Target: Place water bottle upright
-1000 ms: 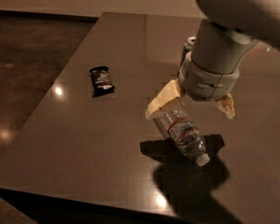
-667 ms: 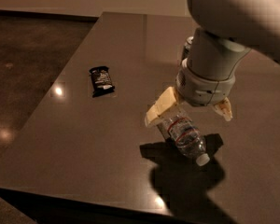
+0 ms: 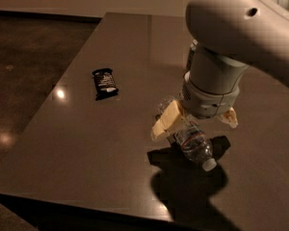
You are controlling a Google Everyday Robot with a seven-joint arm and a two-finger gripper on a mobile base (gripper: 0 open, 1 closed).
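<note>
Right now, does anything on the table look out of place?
Yes: the water bottle lies on its side, cap toward the near edge, under the open gripper. Nothing looks spilled.

One water bottle (image 3: 196,147) under one tool (image 3: 195,129), one wrapper (image 3: 105,83).

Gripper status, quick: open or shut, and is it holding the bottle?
Gripper: open, low over the water bottle, which lies on its side; holding nothing.

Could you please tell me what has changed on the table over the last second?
The claw has come down, and its open fingers now sit on either side of the lying water bottle. It has not gripped anything yet. The bottle and the dark snack packet stayed where they were.
</note>
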